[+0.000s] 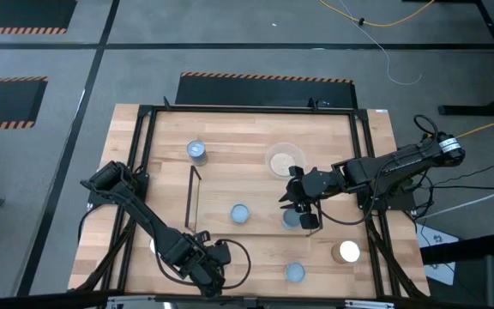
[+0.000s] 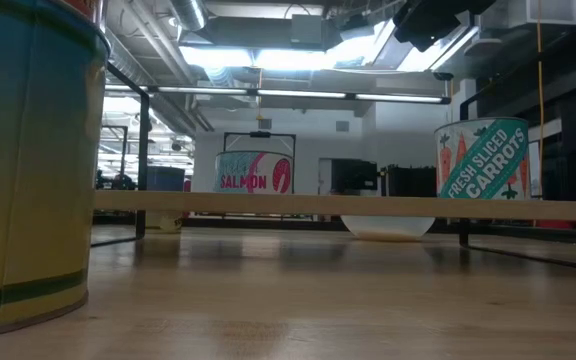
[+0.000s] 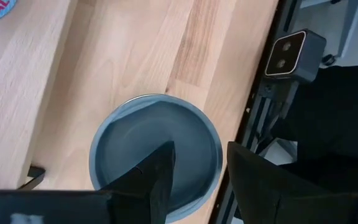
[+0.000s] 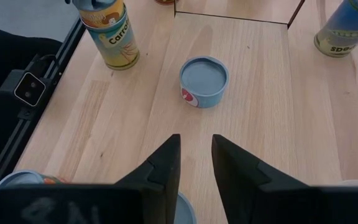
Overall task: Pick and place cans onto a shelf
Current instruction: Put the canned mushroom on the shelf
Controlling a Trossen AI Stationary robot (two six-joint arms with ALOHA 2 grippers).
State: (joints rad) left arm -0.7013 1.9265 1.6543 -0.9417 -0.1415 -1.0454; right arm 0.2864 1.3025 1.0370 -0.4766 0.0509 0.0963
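High view: the left gripper point(image 1: 211, 273), at the frame's lower left, is hiding most of a can point(image 3: 156, 155) by the worktop point(image 1: 247, 142) front edge; its jaws are standing open, straddling the can's rim. The right gripper point(image 1: 305, 213), jaws parted and holding nothing, is hovering over a partly covered can point(image 1: 292, 220) at centre right. The shelf point(image 1: 193, 199) is showing as thin rods left of centre and a wooden board across the centre. The shelf board, with a blue-topped can on it, is lying between the grippers.
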